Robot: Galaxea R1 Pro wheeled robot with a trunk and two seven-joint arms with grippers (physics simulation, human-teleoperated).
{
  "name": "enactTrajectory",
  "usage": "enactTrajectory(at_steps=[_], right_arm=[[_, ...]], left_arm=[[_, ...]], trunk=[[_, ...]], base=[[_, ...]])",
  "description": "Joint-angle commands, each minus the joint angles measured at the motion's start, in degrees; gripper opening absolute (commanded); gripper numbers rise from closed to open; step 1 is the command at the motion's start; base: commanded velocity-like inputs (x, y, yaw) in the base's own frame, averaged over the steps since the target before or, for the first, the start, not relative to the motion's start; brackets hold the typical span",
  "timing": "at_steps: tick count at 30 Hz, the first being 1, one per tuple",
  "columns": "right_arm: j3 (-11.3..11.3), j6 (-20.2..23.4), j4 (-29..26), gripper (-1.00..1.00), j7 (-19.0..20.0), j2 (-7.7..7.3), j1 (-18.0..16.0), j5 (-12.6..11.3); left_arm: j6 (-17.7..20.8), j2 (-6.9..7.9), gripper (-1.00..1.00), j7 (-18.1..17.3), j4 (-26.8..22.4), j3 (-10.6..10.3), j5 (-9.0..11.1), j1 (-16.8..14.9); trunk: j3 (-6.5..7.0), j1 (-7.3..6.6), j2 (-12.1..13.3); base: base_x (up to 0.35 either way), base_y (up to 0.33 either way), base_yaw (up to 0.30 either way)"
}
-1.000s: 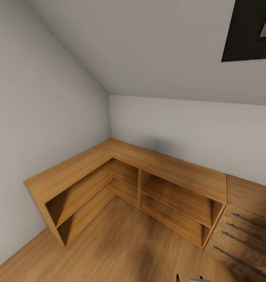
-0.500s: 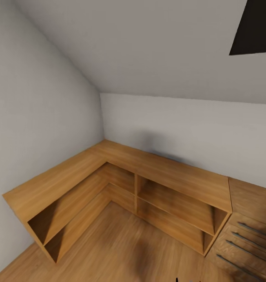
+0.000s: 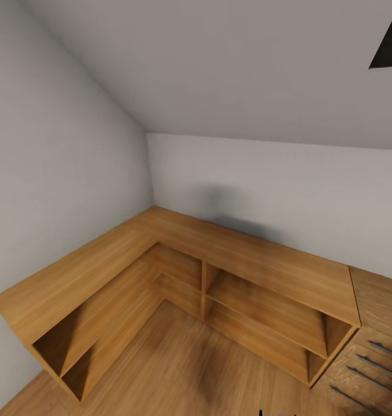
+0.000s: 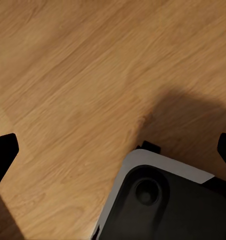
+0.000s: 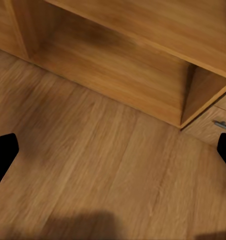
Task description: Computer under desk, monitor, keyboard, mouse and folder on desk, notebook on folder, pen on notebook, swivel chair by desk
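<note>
None of the task's things are in sight, just a low wooden shelf in a corner. Both pincers, left and right, hang wide apart, empty, over the floor. Driving on risks clipping the shelf.

Honey-brown wood-grain shelf unit, matching streaked plank floor, plain pale grey walls, black-and-white robot base
</note>
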Motion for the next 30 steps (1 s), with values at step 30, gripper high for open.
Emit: enactTrajectory(at_steps=[30], right_arm=[[0.7,-0.1,-0.2,1.00,-0.3,-0.08,0.0,0.3]], left_arm=[[-0.1,0.07,1.00,0.5,-0.2,-0.5,0.4,0.0]], trunk=[[-0.22,0.02,-0.1]], base=[[-0.044,0.105,-0.261]])
